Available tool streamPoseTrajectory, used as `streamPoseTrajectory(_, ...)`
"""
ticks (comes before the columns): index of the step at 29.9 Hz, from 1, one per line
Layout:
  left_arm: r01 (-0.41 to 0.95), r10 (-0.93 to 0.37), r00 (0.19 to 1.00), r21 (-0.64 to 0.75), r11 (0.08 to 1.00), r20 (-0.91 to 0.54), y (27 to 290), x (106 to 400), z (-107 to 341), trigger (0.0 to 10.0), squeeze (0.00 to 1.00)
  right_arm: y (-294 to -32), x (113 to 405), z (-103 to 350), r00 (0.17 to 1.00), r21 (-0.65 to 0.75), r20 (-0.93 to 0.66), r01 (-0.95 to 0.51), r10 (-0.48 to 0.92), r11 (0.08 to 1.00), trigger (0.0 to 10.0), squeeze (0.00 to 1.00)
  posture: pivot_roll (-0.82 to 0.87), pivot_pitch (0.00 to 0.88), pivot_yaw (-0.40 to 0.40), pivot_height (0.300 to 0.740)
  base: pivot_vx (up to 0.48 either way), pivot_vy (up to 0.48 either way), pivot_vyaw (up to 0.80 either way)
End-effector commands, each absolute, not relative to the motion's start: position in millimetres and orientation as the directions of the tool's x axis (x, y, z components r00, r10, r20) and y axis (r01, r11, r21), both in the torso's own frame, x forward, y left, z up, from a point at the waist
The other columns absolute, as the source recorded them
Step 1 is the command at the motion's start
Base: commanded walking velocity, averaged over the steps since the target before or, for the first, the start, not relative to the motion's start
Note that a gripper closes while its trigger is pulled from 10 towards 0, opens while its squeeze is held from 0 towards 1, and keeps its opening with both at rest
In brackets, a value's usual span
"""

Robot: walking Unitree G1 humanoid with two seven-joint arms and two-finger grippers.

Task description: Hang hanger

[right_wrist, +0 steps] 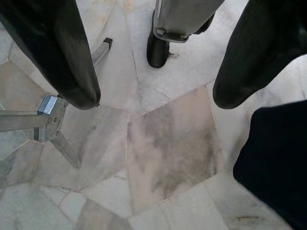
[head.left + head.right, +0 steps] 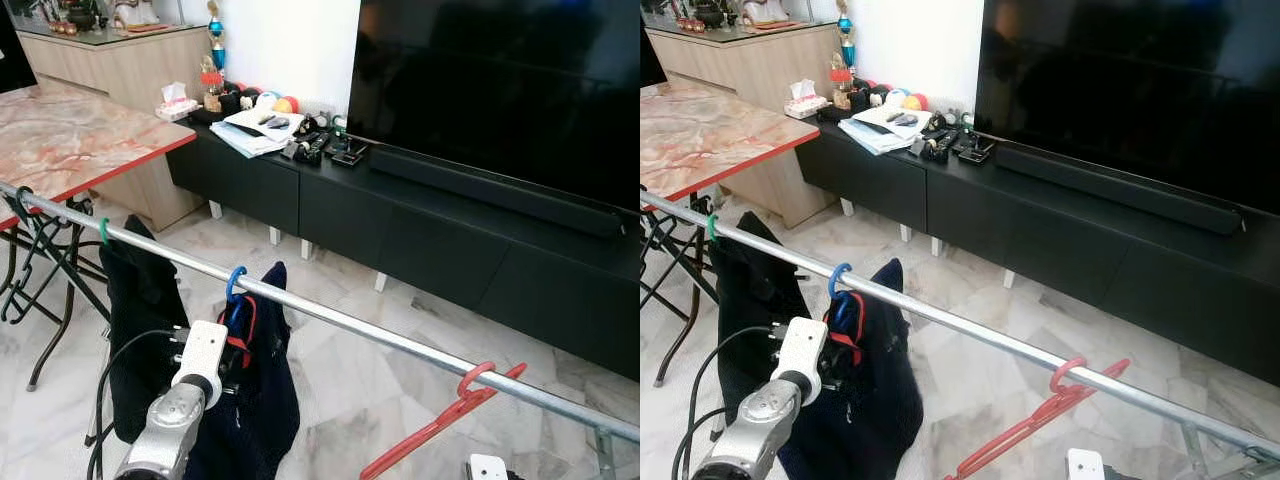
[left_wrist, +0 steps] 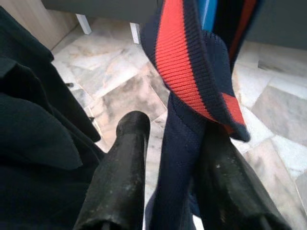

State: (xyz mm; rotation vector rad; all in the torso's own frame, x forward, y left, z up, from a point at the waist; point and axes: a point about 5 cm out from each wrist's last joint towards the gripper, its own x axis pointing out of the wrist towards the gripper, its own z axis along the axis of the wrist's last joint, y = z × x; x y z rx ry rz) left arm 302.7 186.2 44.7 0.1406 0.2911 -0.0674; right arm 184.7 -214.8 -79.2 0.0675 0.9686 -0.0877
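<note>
- So the left gripper point(image 3: 168, 158) is up at the navy garment point(image 2: 255, 400), fingers point(image 3: 120, 177) either side of the fabric right under its red-striped collar, not pinched on it.
- That garment sits on a blue hanger point(image 2: 235, 283) hooked over the metal rail point(image 2: 400, 345), just beside a black garment point(image 2: 140, 330) on a green hook point(image 2: 103, 232).
- Right gripper point(image 1: 153, 103) hangs low with its fingers spread wide, holding nothing, pointing at the marble floor point(image 1: 163, 143) and a rack foot point(image 1: 48, 120).
- Further along the rail a bare red hanger point(image 2: 450, 415) dangles tilted.
- Behind all that: black TV cabinet point(image 2: 420, 230), big TV point(image 2: 500, 90), marble table point(image 2: 70, 135) off to the left.
</note>
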Motion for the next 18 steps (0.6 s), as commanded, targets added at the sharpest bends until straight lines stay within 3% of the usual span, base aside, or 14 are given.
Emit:
streamPoseTrajectory(1, 0.089, -0.057, 0.966, 0.119, 0.989, -0.252, 185, 304, 52, 10.0, 1.00, -215, 186, -79, 0.562, 0.011, -0.826, 0.096, -0.045, 0.995, 10.0, 0.00, 0.06, 0.000, -0.021, 0.740, 0.000, 0.000, 0.00)
streamPoseTrajectory(18, 0.136, -0.098, 0.952, 0.116, 0.984, -0.289, 177, 288, 44, 10.0, 1.00, -213, 184, -80, 0.558, 0.016, -0.829, 0.096, -0.041, 0.995, 10.0, 0.00, 0.06, 0.000, -0.010, 0.740, 0.000, 0.000, 0.00)
